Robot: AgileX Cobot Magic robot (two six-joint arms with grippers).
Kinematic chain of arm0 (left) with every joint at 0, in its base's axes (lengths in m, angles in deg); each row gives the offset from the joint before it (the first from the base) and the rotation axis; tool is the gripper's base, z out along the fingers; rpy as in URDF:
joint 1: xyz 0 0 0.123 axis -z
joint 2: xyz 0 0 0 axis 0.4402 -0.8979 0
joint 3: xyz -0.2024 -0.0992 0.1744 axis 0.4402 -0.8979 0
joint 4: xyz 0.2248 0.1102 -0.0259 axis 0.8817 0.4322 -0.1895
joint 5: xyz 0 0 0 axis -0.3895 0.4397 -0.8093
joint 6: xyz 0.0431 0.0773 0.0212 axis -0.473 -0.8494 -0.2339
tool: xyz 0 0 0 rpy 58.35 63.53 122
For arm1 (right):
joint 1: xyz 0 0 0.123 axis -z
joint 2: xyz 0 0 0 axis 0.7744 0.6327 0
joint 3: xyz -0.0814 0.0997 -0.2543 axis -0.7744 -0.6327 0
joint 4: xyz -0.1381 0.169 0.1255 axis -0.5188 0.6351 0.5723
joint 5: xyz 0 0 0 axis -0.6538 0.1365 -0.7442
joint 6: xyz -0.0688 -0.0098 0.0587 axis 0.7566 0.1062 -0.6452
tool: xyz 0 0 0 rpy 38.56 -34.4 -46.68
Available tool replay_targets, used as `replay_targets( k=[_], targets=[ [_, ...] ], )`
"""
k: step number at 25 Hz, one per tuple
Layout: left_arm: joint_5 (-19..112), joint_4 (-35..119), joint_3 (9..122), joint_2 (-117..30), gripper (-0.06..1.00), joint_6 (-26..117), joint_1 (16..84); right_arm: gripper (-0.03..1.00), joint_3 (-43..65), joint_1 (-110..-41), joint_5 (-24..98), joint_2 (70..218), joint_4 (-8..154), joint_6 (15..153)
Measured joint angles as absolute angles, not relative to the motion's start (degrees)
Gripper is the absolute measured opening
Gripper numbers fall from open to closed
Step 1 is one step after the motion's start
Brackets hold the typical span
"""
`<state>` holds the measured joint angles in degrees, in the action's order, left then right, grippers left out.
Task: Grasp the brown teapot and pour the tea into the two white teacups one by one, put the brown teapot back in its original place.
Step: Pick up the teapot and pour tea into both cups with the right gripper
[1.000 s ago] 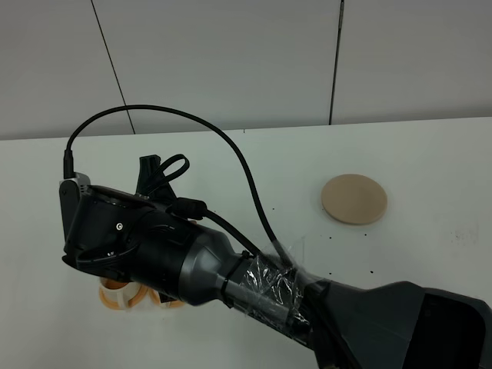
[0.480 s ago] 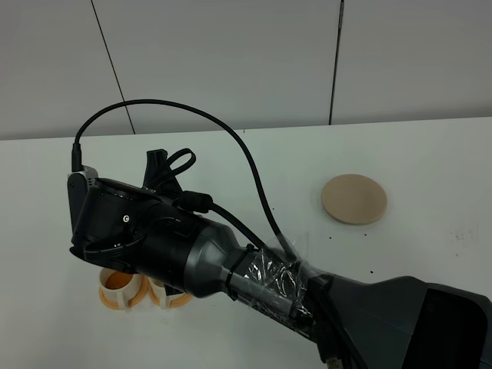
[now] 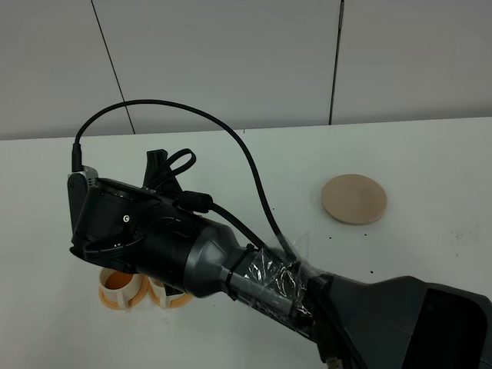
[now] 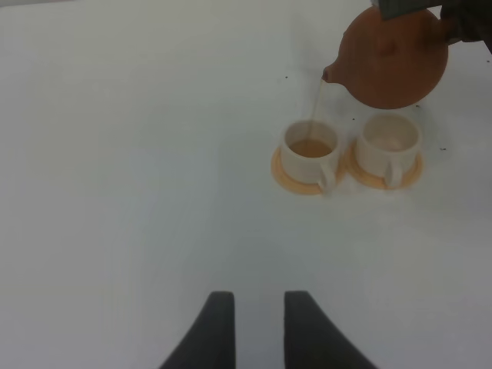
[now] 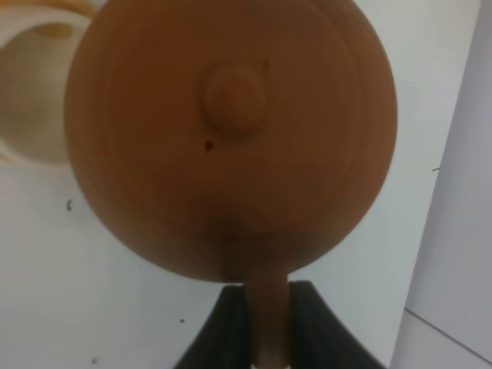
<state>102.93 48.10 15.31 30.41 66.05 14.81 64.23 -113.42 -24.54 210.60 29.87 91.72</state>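
Note:
The brown teapot (image 4: 396, 58) hangs tilted above the two white teacups, and a thin stream of tea runs from its spout into one teacup (image 4: 310, 150), which holds brown tea. The other teacup (image 4: 390, 142) stands right beside it on its own orange saucer. My right gripper (image 5: 267, 296) is shut on the handle of the teapot (image 5: 231, 138), whose knobbed lid faces the wrist camera. In the high view my right arm (image 3: 177, 246) hides the teapot and partly covers the teacups (image 3: 123, 288). My left gripper (image 4: 252, 327) is open and holds nothing, well back from the cups.
A round beige coaster (image 3: 354, 199) lies bare on the white table (image 3: 430, 154), far to the right of the cups. A black cable (image 3: 231, 146) loops above the right arm. Small dark specks dot the tabletop near the coaster.
My right arm shifted slightly up and to the right a second ago, uncovering more of the teacups. It has held still over the last half second.

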Motion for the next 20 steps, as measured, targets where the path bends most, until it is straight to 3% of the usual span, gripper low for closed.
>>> replay_targets(
  k=[20],
  targets=[
    [102.93, 48.1, 15.31, 30.41, 0.23, 66.05, 14.81, 0.1, 64.23, -113.77, -24.54, 210.6, 30.18, 91.67]
  ],
)
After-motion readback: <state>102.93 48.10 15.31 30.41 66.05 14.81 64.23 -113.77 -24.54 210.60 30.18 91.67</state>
